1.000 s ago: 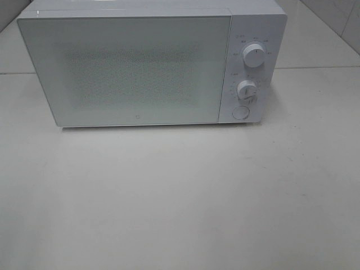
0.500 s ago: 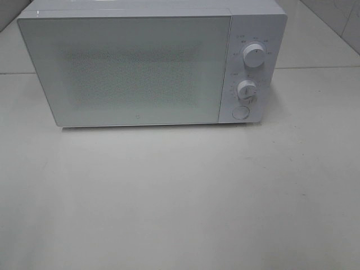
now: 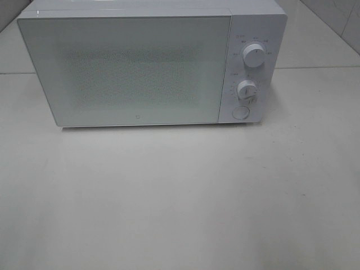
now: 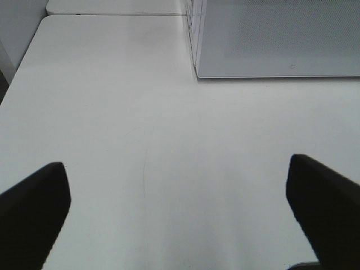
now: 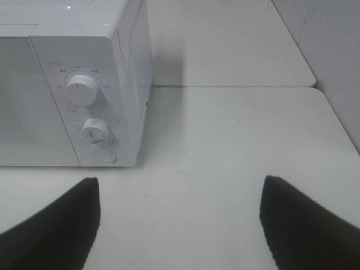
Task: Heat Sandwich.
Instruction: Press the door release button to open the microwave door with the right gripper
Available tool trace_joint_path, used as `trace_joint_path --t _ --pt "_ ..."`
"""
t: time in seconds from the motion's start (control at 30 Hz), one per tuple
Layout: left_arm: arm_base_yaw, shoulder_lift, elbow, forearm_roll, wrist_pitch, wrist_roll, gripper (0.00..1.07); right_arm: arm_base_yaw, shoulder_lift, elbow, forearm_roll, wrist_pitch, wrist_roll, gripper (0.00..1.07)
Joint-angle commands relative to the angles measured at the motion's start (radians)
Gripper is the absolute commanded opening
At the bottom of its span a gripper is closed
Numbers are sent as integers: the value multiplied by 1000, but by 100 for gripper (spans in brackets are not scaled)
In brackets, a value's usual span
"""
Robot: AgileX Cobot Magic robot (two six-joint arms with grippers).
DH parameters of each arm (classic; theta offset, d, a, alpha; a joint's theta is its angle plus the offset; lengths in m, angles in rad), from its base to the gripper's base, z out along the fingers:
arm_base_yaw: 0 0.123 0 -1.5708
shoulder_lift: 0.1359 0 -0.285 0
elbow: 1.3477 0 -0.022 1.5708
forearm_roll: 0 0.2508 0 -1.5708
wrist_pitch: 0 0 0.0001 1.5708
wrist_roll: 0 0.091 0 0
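- White all over: the sandwich shows in no view, so neither its look nor its place can be told.
- Left gripper [image 4: 175, 166]: dark fingers spread wide over bare tabletop [image 3: 180, 197], holding nothing.
- Microwave [image 3: 152, 67] at the tabletop's far edge. Its speckled door [image 3: 129, 70] is shut and hides the inside.
- On its right panel, two dials [image 3: 254, 56] sit above a round button [image 3: 240, 112].
- Right gripper [image 5: 180, 181]: well open and empty, near the tabletop's front edge, facing the panel.
- The tabletop is pale and matte, with a seam running behind the microwave's front.
- Grey tiled wall [image 3: 337, 17] beyond the far right corner.
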Motion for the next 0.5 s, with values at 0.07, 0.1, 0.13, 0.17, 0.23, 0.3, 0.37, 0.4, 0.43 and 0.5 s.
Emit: trace_joint_path --t 0.07,0.1,0.13,0.17,0.23,0.3,0.37,0.4,0.43,0.5 --pt "2 -26 3 -1 -5 -2 101 -7 141 -7 -3 -160 -7 76" --pt "2 -26 3 -1 -5 -2 101 -7 170 -7 -3 -189 -7 76" --pt "2 -26 3 -1 -5 -2 101 -7 170 -7 -3 -189 -7 76" --pt "2 -26 3 -1 -5 -2 101 -7 220 -7 -3 -238 -7 76" --pt "2 -26 3 -1 -5 -2 101 -7 275 -7 -3 -290 -9 76" --pt "2 -26 3 -1 -5 -2 101 -7 301 -7 -3 -315 -9 76" --pt "2 -26 3 -1 -5 -2 101 -7 373 -7 -3 -376 -9 76" --pt "2 -26 3 -1 -5 -2 101 -7 393 -7 -3 -392 -9 76" --pt "2 -26 3 -1 -5 -2 101 -7 419 -7 -3 -412 -9 76" --pt "2 -26 3 -1 -5 -2 101 -7 469 -4 -3 -455 -9 76"
